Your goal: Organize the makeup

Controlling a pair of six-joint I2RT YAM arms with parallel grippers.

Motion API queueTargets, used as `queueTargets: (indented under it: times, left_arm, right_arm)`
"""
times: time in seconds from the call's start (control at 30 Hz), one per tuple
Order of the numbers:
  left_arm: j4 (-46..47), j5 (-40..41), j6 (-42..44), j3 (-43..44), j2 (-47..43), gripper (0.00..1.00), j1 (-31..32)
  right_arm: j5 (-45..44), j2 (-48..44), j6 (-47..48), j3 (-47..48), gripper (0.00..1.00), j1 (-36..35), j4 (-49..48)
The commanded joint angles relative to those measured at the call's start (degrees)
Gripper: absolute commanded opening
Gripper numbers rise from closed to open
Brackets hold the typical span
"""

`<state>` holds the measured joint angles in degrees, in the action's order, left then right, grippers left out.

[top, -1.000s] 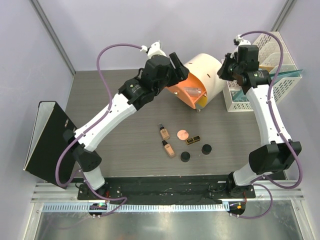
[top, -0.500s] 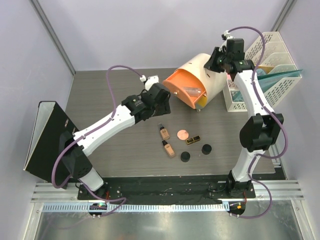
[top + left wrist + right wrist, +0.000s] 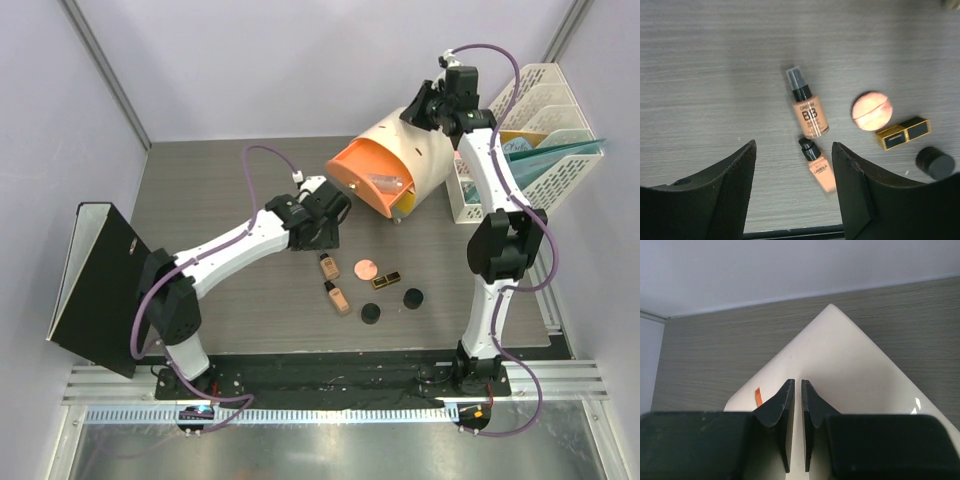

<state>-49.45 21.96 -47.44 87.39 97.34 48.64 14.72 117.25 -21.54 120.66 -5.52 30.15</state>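
Two beige bottles with black caps (image 3: pixel 328 265) (image 3: pixel 338 297) lie on the table, also seen in the left wrist view (image 3: pixel 809 107) (image 3: pixel 819 165). Beside them lie a pink compact (image 3: pixel 367 268) (image 3: pixel 871 110), a black-gold lipstick (image 3: pixel 386 279) (image 3: pixel 903 133) and two black jars (image 3: pixel 411 297) (image 3: pixel 371 313). A clear bottle (image 3: pixel 385 183) lies in the orange drawer (image 3: pixel 358 172). My left gripper (image 3: pixel 325 225) (image 3: pixel 793 146) is open and empty, hovering above the bottles. My right gripper (image 3: pixel 422 108) (image 3: pixel 798 382) is shut and empty, over the top of the cream drum box (image 3: pixel 415 150) (image 3: pixel 840 365).
A white file organizer (image 3: pixel 520 110) with a teal folder (image 3: pixel 560 155) stands at the back right. A black binder (image 3: pixel 95 280) leans at the left edge. A yellow drawer (image 3: pixel 405 203) shows under the orange one.
My left gripper has moved from the orange drawer down and forward to above the bottles. My right gripper has moved left and back over the drum box top.
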Motion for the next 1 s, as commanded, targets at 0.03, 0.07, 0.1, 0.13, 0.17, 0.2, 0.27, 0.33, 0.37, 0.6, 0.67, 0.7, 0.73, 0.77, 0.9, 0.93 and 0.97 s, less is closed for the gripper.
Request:
queueTargets:
  times: [0.03,0.07,0.1,0.13,0.17,0.2,0.27,0.33,0.37,0.6,0.67,0.7,0.73,0.77,0.9,0.93,0.97]
  left_arm:
    - [-2.0,-3.4,-0.1,1.5,4.8,0.63,1.1]
    - [-2.4,-3.6,-0.5,1.5,6.3,0.63,1.2]
    - [-2.6,-3.8,-0.9,1.6,7.2,0.63,1.3]
    - [-2.8,-4.2,-1.2,1.7,7.9,0.63,1.3]
    - [-2.8,-4.4,-1.6,1.8,9.3,0.63,1.3]
    - [-2.6,-4.6,-2.4,1.8,10.0,0.63,1.4]
    - [-1.4,-5.3,-3.1,1.8,11.6,0.63,1.4]
    - [1.3,-6.1,-3.4,1.5,12.3,0.64,1.4]
    - [2.3,-6.7,-3.4,0.9,12.3,0.64,1.4]
    - [3.9,-5.1,-4.1,3.2,17.0,0.64,1.4]
    - [4.0,-4.7,-5.0,3.5,17.9,0.64,1.4]
    - [4.2,-4.7,-5.4,3.5,18.8,0.64,1.4]
    - [4.2,-4.6,-6.1,3.6,19.3,0.64,1.4]
    - [4.0,-4.7,-6.3,3.7,19.7,0.64,1.4]
    - [2.8,-3.9,-7.4,4.1,21.9,0.61,1.4]
    - [2.6,-3.3,-7.8,3.8,22.4,0.58,1.4]
    - [2.8,-2.8,-7.8,3.6,22.5,0.55,1.4]
  right_arm:
    - [0.0,2.1,-0.8,1.9,0.17,-0.2,-0.4]
    - [0.0,2.5,-0.8,1.9,0.17,-0.2,-0.4]
    - [0.0,2.6,-0.7,1.9,0.17,-0.3,-0.4]
    - [0.1,2.8,-0.7,1.8,0.17,-0.2,-0.3]
    - [0.2,3.0,-0.6,1.6,0.17,-0.3,-0.4]
    - [0.4,3.2,-0.7,1.6,0.17,-0.3,-0.4]
    - [0.9,3.5,-0.7,1.7,0.17,-0.2,-0.3]
    - [1.4,3.8,-0.8,1.8,0.17,-0.2,-0.4]
    - [1.5,3.9,-0.8,1.6,0.17,-0.3,-0.4]
    - [3.6,4.7,-1.4,1.6,0.17,-0.3,-0.4]
    - [4.1,4.9,-1.7,1.8,0.17,-0.3,-0.4]
    - [4.3,5.0,-1.8,1.8,0.17,-0.2,-0.4]
    - [4.4,5.1,-1.8,1.9,0.17,-0.2,-0.4]
    - [4.7,5.2,-1.9,1.9,0.17,-0.3,-0.4]
    - [5.3,5.4,-2.4,1.9,0.17,-0.2,-0.4]
    - [5.4,5.4,-2.5,1.9,0.17,-0.3,-0.4]
    - [5.6,5.4,-2.5,1.8,0.17,-0.3,-0.4]
